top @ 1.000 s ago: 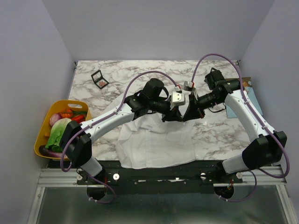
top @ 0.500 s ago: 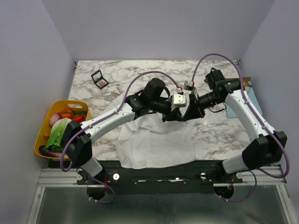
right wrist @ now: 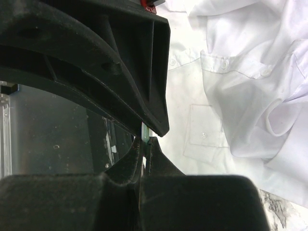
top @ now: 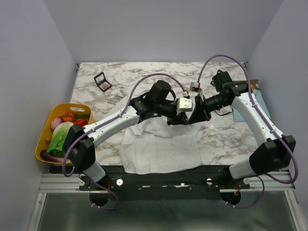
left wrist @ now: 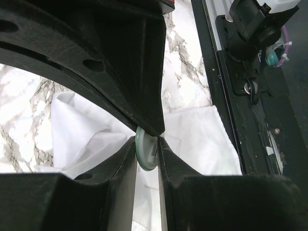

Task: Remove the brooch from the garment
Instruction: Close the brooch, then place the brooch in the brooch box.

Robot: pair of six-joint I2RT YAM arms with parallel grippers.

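Removal looks essentially done: brooch (left wrist: 146,155) hangs in the air, off the white shirt (top: 159,144), above its 12 o'clock edge. Left gripper (left wrist: 146,142) is narrowly parted, both fingers touching the pale green disc. Right gripper (right wrist: 144,138) is pinched tight on a thin green edge, judged the same brooch. Left to do: settle on one grip and carry it clear.

A robot lab cell; plain lilac walls (top: 159,29) box in a marble-patterned surface (top: 120,77); aluminium rail (top: 57,183) along its near edge.
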